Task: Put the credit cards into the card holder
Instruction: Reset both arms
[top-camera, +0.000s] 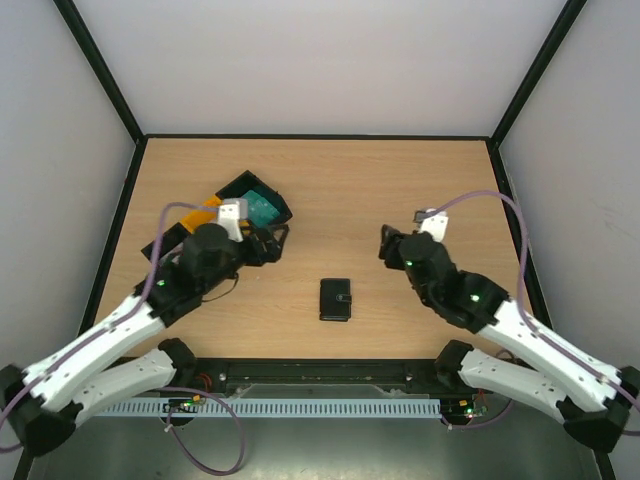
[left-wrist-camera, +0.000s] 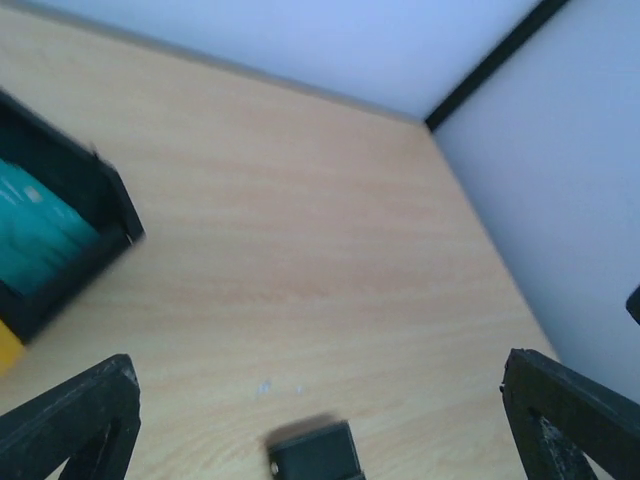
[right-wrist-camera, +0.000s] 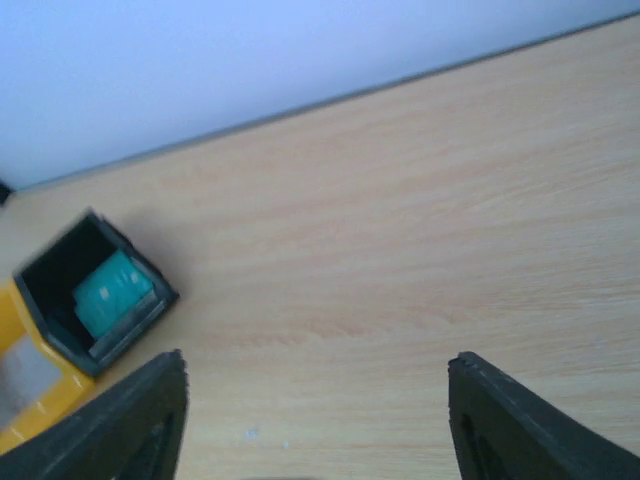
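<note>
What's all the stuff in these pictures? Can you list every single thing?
table: one, light wood, under everything
trays: a joined row, black and yellow, back left, partly hidden by the left arm
teal card: at least one, teal, inside the black end tray
card holder: one, black, front middle, lying flat
left claw: one, black, open, by the trays
right claw: one, black, open, over the right side

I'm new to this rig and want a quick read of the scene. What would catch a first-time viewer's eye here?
A small black folding card holder lies alone on the wooden table, between the two arms. At the far left, a teal card sits inside a black open tray beside a yellow tray. The left gripper and right gripper are both open and hold nothing.
</note>
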